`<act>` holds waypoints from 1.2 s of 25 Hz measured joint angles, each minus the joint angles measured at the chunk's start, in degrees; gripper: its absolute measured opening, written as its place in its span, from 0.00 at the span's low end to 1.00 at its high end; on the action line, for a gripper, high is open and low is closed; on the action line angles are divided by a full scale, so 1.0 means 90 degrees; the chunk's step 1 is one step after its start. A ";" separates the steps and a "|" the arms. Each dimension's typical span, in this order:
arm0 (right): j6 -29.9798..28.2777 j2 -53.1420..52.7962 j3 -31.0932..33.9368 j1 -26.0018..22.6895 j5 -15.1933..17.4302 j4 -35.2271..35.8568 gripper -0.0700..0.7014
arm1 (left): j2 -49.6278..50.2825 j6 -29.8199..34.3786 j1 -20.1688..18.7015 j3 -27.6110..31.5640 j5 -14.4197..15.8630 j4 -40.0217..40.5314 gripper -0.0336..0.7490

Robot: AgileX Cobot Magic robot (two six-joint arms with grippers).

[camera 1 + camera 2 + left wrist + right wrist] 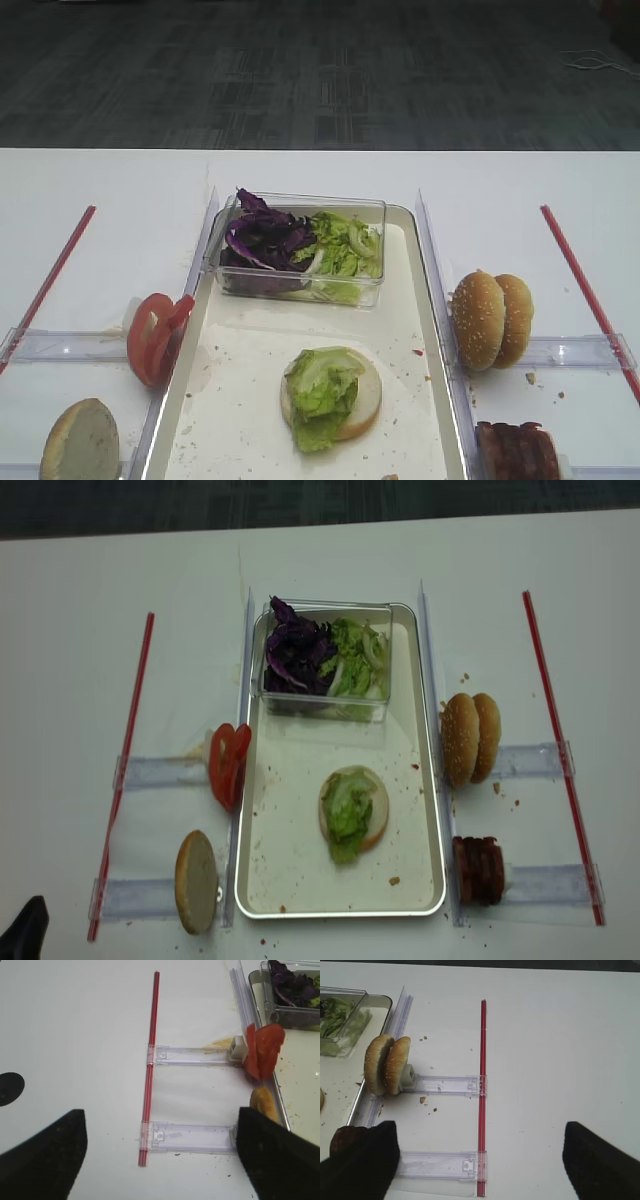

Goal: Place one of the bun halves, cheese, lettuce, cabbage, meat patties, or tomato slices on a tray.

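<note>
On the off-white tray (432,780) lies a bun half (372,802) with a lettuce (348,810) leaf on top. Behind it, a clear tub (300,290) holds purple cabbage (262,240) and more lettuce. Tomato slices (152,338) and a bun half (80,440) stand left of the tray. Two sesame bun halves (490,318) and meat patties (517,450) stand on its right. No cheese shows. My left gripper (160,1160) hangs open in front of the left rack. My right gripper (481,1165) is open in front of the right rack. Neither holds anything.
Clear plastic rails (160,772) joined to red rods (125,750) form racks on both sides of the tray. Crumbs dot the tray and table. The table's far edge (320,150) borders dark carpet.
</note>
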 joint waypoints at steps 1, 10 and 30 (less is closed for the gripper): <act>-0.0011 0.0000 0.0000 0.0000 0.0000 0.0012 0.98 | 0.0000 0.0000 0.0000 0.0000 0.0000 0.0000 0.80; -0.0014 0.0000 0.0000 0.0000 0.0000 0.0009 0.98 | 0.0000 0.0000 0.0000 0.0000 0.0000 0.0000 0.80; -0.0014 0.0000 0.0000 0.0000 0.0000 0.0009 0.98 | 0.0000 0.0000 0.0000 0.0000 0.0000 0.0000 0.80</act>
